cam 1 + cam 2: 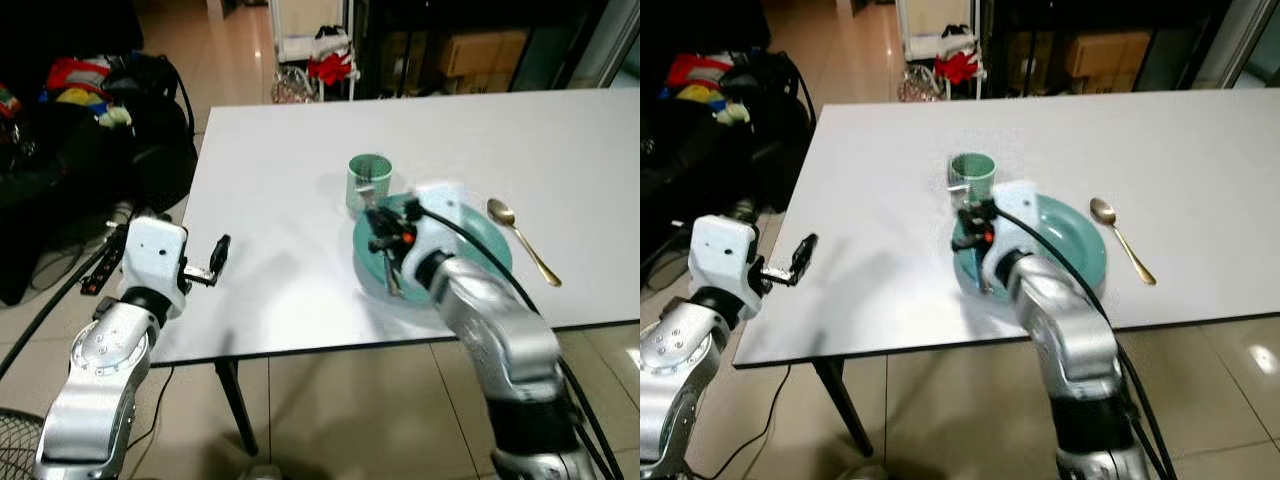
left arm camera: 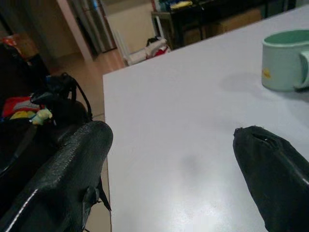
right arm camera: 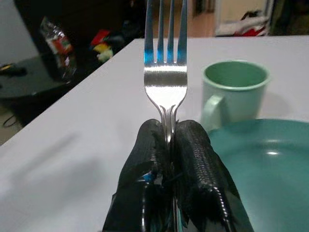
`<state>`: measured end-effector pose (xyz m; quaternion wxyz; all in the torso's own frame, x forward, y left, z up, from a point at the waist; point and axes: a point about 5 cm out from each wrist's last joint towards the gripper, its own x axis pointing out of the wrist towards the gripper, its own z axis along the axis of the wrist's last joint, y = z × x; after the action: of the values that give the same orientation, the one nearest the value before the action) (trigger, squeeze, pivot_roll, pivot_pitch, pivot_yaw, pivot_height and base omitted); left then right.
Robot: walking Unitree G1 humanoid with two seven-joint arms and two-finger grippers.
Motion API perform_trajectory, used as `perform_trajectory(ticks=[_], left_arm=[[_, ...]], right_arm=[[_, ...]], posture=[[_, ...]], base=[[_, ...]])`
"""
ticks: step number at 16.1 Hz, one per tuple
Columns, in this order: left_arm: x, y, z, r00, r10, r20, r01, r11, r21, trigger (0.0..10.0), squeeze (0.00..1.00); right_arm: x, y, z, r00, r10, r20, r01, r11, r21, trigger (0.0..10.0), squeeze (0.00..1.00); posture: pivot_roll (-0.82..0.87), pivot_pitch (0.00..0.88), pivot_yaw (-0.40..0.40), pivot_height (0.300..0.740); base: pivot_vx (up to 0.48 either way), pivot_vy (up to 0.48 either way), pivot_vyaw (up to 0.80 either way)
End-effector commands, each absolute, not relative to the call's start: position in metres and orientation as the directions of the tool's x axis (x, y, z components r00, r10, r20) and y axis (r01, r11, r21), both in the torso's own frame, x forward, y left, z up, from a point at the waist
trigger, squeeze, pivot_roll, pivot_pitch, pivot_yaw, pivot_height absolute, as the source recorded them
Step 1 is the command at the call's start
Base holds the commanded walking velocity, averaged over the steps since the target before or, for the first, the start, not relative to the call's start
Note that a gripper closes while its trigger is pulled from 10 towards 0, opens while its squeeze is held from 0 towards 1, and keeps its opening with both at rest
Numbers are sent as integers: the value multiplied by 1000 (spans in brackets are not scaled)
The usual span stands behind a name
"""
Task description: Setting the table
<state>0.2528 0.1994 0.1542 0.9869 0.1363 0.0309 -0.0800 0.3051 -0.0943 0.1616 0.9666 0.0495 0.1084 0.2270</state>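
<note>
The right hand (image 3: 166, 145) pinches the fork (image 3: 165, 72) over the near-left rim of the plate (image 1: 478, 232), beside the mug (image 1: 368, 180). The spoon (image 1: 521, 240) already lies right of the plate. Next, I'd judge, the fork goes down on the counter (image 1: 280, 200) left of the plate. The left hand (image 1: 215, 262) hovers spread at the counter's edge.

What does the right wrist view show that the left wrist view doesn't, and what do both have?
Right wrist view: the right end effector shut on a silver fork, tines pointing away, beside a teal plate.

Left wrist view: the left end effector with fingers apart and nothing between them, over a bare stretch of table near its edge, with bags on the floor beyond.

Both: the white table and the green mug.
</note>
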Motion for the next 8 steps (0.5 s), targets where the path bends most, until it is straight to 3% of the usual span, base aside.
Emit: perform_trajectory(ticks=[1, 3, 8], left_arm=[[253, 199, 155, 980, -172, -102, 194, 942, 275, 10000, 0], [245, 198, 153, 947, -270, -173, 308, 916, 257, 10000, 0], [237, 201, 149, 924, -305, -229, 359, 898, 255, 10000, 0]], right_arm=[[309, -88, 158, 854, 467, -227, -438, 883, 168, 10000, 0], [323, -73, 147, 822, 459, -338, -386, 885, 262, 10000, 0], [327, -44, 133, 730, 557, -395, -433, 825, 363, 10000, 0]], posture=[[105, 0, 53, 740], [120, 0, 39, 740], [133, 0, 22, 740]], base=[[0, 0, 0], [0, 0, 0], [0, 0, 0]])
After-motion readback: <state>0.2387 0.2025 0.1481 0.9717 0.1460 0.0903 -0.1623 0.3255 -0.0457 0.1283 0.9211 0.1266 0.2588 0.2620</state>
